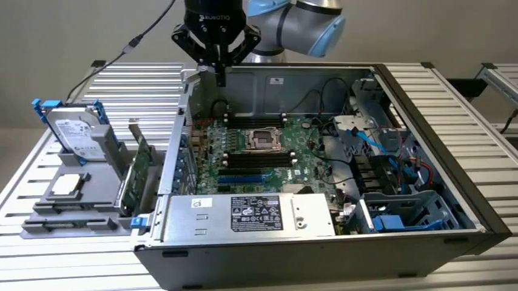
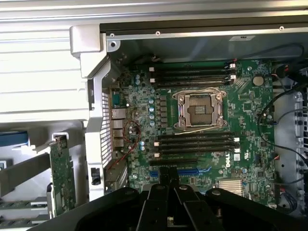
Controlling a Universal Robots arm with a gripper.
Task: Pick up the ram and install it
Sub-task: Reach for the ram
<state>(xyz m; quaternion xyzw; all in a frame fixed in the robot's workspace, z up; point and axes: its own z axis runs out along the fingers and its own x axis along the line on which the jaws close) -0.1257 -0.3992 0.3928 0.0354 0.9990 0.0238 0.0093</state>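
Observation:
My gripper [image 1: 219, 75] hangs shut, with nothing between its fingers, above the back corner of the open computer case [image 1: 421, 151] on the exterior view's left. In the wrist view the closed fingertips [image 2: 169, 177] point down over the green motherboard [image 2: 144, 120], near its blue slot. Long black memory slots [image 2: 197, 143] run beside the CPU socket [image 2: 199, 109], and several more lie on its far side. A thin greenish strip [image 2: 21, 203] lies edge-on in the grey fixture outside the case; it may be the ram, but I cannot tell.
On the exterior view's left a grey fixture [image 1: 69, 218] holds a hard drive [image 1: 77, 136], a CPU [image 1: 67, 185] and an upright wide green card [image 1: 139, 173]. The power supply [image 1: 251, 215] fills the case's front. Cables and drive bays [image 1: 389, 176] crowd the exterior view's right.

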